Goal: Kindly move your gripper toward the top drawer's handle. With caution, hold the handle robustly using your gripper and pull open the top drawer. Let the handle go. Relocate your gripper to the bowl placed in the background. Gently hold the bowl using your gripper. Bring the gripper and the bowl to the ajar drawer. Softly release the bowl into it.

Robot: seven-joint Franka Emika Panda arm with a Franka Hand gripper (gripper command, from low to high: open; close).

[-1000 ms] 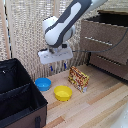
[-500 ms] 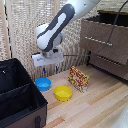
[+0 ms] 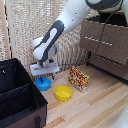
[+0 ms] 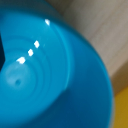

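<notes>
The blue bowl [image 3: 43,84] sits on the wooden floor near the woven screen, beside the black bin. My gripper [image 3: 44,77] hangs straight above it, dark fingers just over its rim and open, with nothing held. In the wrist view the bowl [image 4: 50,75] fills nearly the whole picture, and one dark finger [image 4: 1,50] shows at the edge. The top drawer [image 3: 105,35] of the brown dresser is at the exterior view's right, with its thin silver handle [image 3: 104,42]. How far it is pulled out I cannot tell.
A yellow bowl [image 3: 63,93] lies close to the blue one, toward the exterior view's right. A patterned orange box [image 3: 78,79] stands beyond it. A black open bin [image 3: 15,97] fills the exterior view's left. A lower drawer [image 3: 112,64] sits beneath the top one.
The arm has swung toward the exterior view's left and come down, bringing my gripper from above and to the right of the blue bowl to directly over it.
</notes>
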